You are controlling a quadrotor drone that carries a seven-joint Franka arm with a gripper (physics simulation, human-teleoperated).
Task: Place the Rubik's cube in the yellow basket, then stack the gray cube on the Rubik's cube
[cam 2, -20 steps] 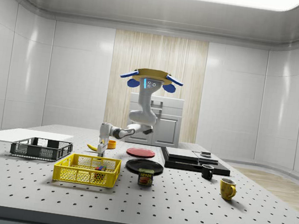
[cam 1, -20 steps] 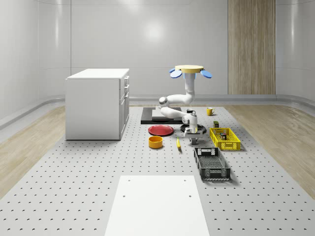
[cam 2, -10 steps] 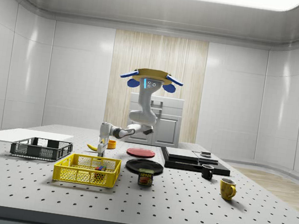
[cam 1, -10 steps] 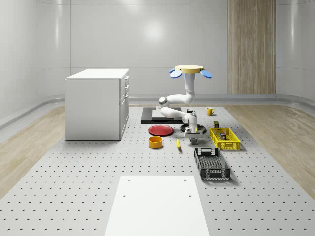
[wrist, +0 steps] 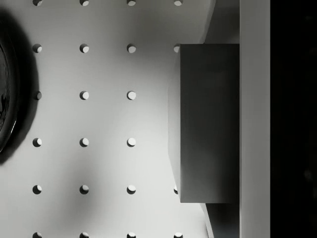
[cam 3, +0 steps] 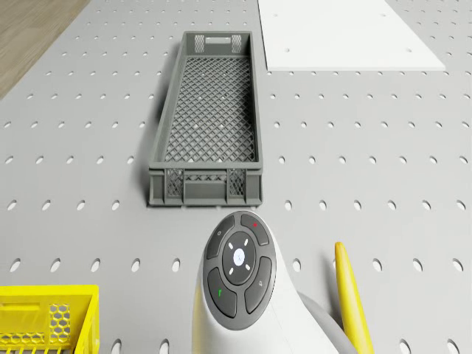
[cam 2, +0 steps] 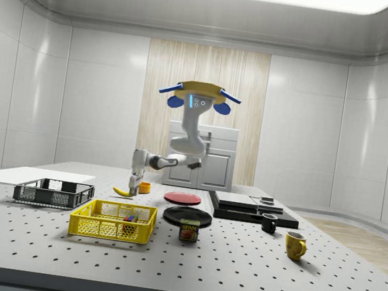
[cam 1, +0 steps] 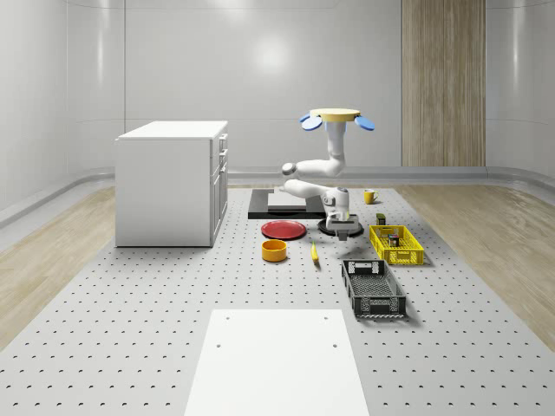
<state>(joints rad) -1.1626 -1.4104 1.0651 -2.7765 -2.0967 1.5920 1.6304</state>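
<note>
Gripping the gray cube (wrist: 208,124) between its fingers, the gripper (cam 1: 345,231) is hanging above the table (cam 1: 173,295), near the yellow basket (cam 1: 396,244) holding the Rubik's cube (cam 2: 129,217). The drone (cam 1: 336,117) is hovering above the black tray (cam 1: 277,204).

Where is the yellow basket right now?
The yellow basket sits on the table at the whole-scene view's right, just behind the gray crate and right of the robot's hand. In the side view it is up front, left of the can.
</note>
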